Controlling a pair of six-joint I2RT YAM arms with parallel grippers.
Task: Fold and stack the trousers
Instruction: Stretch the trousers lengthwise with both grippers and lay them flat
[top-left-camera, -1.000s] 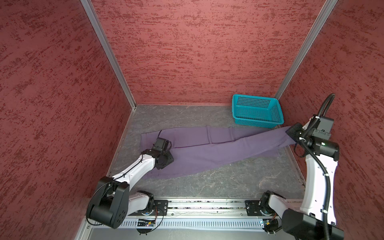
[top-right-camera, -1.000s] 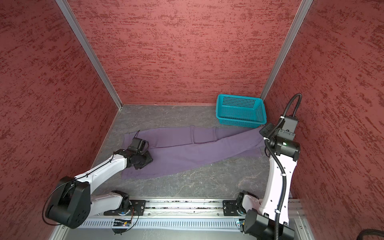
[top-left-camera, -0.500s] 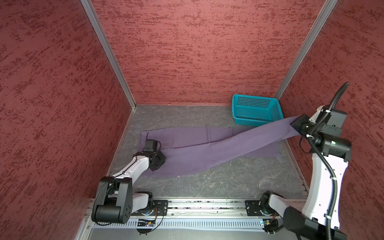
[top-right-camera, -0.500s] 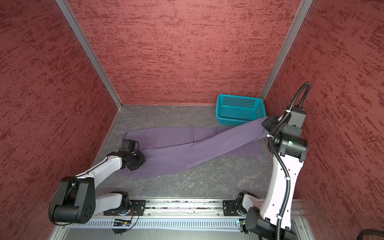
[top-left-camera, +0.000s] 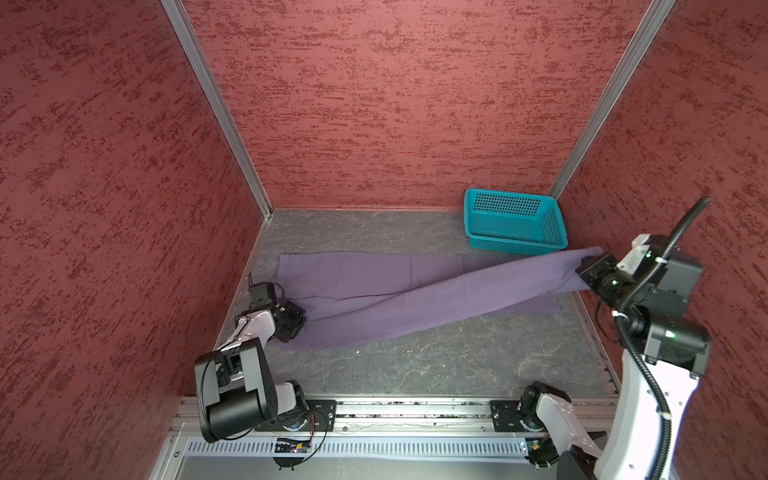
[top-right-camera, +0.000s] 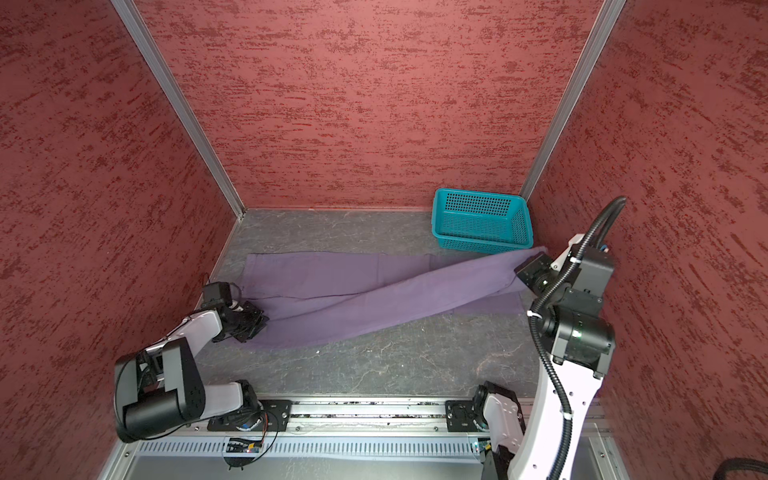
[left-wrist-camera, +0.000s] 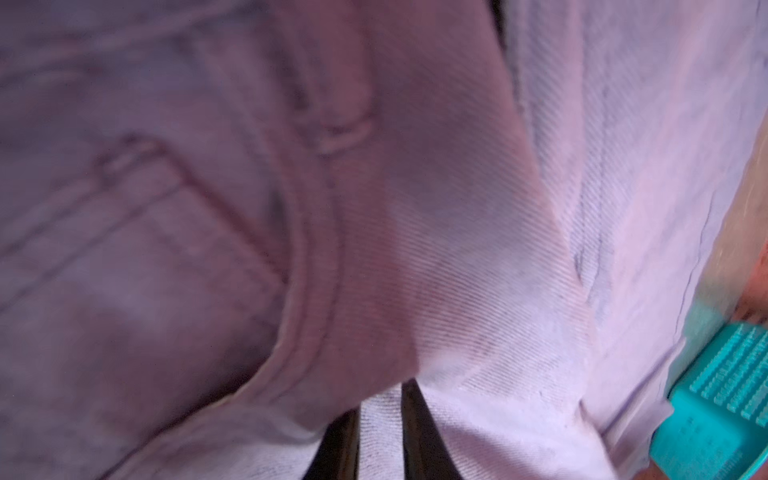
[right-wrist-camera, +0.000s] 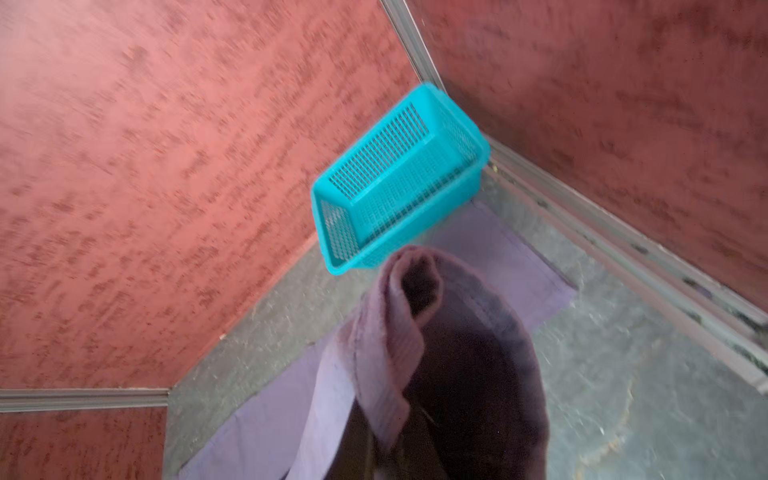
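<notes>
The teal basket (top-left-camera: 515, 246) sits on the grey floor (top-left-camera: 415, 365) in the far corner by the right wall, and everything else is easiest to place from it. The trousers (top-left-camera: 374, 286) lie stretched out on the floor in front of the basket, running away from it toward the opposite wall. One leg lies flat, its hem on the floor just in front of the basket's near side. The other leg is off the floor at its hem end and slants across the flat one.

The right gripper (top-left-camera: 584, 271) is just beside the basket's near corner, raised above the floor, and it is clenched on that lifted hem. In the right wrist view the cloth (right-wrist-camera: 395, 340) bunches and drapes over the jaws, so the fingers themselves are mostly hidden.

The left gripper (top-left-camera: 297, 322) is low at the trousers' waist end, the end well away from the basket. In the left wrist view (blurred, very close) a strip of purple cloth shows between two dark fingers (left-wrist-camera: 419, 440) that are still part open, so it is not yet grasping the trousers. A pocket seam (left-wrist-camera: 174, 199) shows nearby.
</notes>
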